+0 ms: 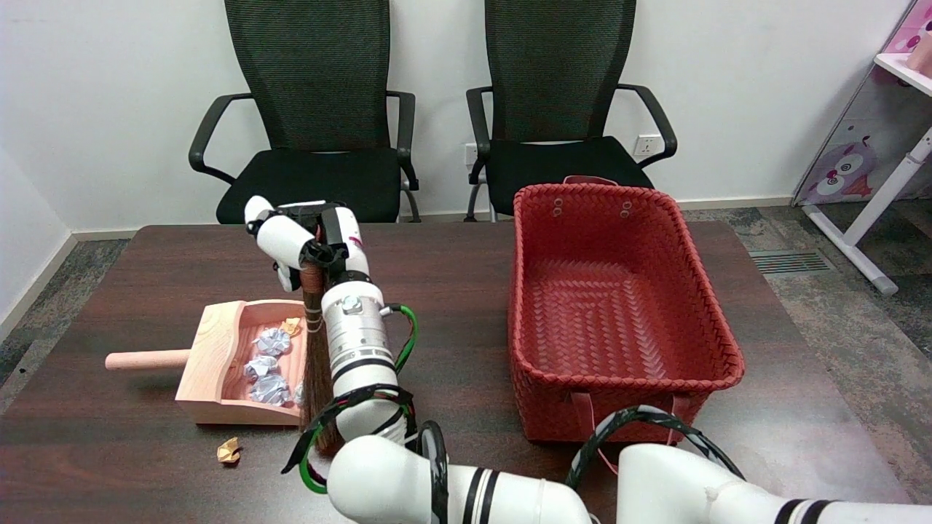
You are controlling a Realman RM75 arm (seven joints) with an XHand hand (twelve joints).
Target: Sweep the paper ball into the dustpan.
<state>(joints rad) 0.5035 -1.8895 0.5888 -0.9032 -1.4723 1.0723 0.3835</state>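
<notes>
We see a dark wooden table (pixel 451 291) with a pale wooden dustpan (pixel 218 356) lying on its left part, handle pointing left. Inside the dustpan sit several crumpled silver paper balls (pixel 269 364) and one yellowish one. A small yellow paper ball (pixel 228 450) lies on the table just in front of the dustpan, outside it. At the dustpan's right edge, the right hand (pixel 306 244) grips the handle of a small brown broom (pixel 317 364), bristles down. Right of the dustpan stands a red woven basket (pixel 699 291).
</notes>
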